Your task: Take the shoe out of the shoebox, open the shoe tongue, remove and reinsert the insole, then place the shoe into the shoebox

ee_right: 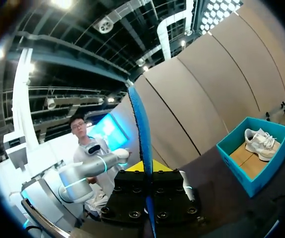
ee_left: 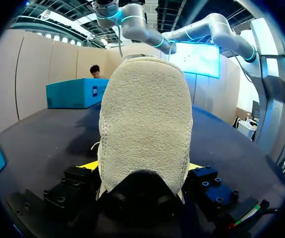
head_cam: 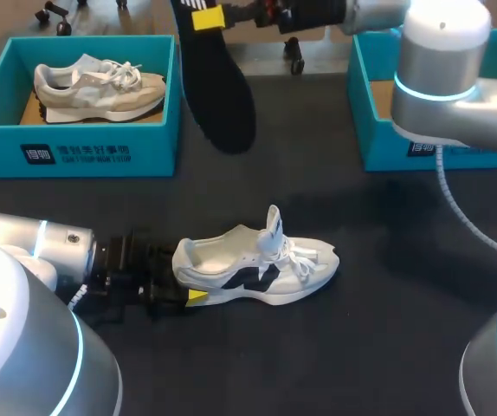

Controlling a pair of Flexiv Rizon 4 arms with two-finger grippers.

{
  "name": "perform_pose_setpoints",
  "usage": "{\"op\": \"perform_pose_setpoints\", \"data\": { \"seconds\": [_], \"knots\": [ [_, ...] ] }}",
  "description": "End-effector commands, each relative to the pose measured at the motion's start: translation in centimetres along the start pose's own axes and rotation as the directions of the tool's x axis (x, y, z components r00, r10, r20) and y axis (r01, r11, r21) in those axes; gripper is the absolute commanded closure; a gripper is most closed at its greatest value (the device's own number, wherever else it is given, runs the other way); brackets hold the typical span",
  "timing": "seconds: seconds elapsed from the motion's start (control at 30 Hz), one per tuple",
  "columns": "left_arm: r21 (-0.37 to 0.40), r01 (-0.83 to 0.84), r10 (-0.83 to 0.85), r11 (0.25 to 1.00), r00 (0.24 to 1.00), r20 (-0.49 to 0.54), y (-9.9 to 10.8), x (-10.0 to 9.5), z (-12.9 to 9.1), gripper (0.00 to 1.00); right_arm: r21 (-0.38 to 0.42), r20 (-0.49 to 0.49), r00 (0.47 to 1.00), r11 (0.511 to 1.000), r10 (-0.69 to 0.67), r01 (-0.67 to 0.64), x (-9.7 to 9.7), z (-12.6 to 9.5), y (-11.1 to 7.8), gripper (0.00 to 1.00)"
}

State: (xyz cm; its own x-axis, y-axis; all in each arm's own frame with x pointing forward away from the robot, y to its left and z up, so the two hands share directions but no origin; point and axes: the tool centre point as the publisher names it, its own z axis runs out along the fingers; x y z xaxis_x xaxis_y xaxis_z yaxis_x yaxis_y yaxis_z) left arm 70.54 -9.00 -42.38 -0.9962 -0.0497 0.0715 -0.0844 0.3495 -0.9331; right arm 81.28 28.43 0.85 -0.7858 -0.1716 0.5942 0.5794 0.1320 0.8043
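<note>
While the left gripper [head_cam: 190, 282] pinches the heel of the white sneaker [head_cam: 257, 264] from 9 o'clock, pinning it upright on the table [head_cam: 387, 347] with its tongue raised, the right gripper [head_cam: 209, 17] clamps one end of the black insole [head_cam: 218, 95], which hangs at the sneaker's 12 o'clock, probably staged for reinsertion. The left arm [head_cam: 23, 251] lies low along the table. The right arm [head_cam: 456, 95] reaches in high from 2 o'clock, above the teal shoebox [head_cam: 378, 152].

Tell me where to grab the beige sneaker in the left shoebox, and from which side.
Come straight down from above: the shoebox walls close off every side. The beige sneaker stands on its sole, heel toward the box's left end, laces up. Pinch across the heel collar, fingers on the two long sides; it is likely the firmest part, clear of the laces.
</note>
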Motion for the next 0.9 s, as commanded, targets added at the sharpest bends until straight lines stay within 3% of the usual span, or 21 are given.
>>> {"op": "perform_pose_setpoints", "data": {
  "seconds": [0.03,0.4,0.6,0.9],
  "knots": [
    [-0.003,0.0,0.0,1.0,1.0,-0.001,0.0,0.0,0.0,1.0,-0.05,0.094,0.996,0.999,0.013,-0.008,2.7,-1.1,-1.8,1.0],
    [-0.003,0.0,0.0,1.0,1.0,-0.001,0.0,0.0,0.0,1.0,-0.073,0.16,0.984,0.995,0.073,-0.062,6.5,-1.9,-3.1,1.0],
    [-0.003,0.0,0.0,1.0,1.0,-0.001,0.0,0.0,0.0,1.0,-0.127,0.201,0.975,0.99,0.093,-0.068,7.7,-3.3,-3.7,1.0],
    [-0.003,0.0,0.0,1.0,1.0,-0.001,0.0,0.0,0.0,1.0,-0.118,0.234,0.965,0.989,0.117,-0.091,9.7,-3.5,-3.7,1.0]
  ]
}}
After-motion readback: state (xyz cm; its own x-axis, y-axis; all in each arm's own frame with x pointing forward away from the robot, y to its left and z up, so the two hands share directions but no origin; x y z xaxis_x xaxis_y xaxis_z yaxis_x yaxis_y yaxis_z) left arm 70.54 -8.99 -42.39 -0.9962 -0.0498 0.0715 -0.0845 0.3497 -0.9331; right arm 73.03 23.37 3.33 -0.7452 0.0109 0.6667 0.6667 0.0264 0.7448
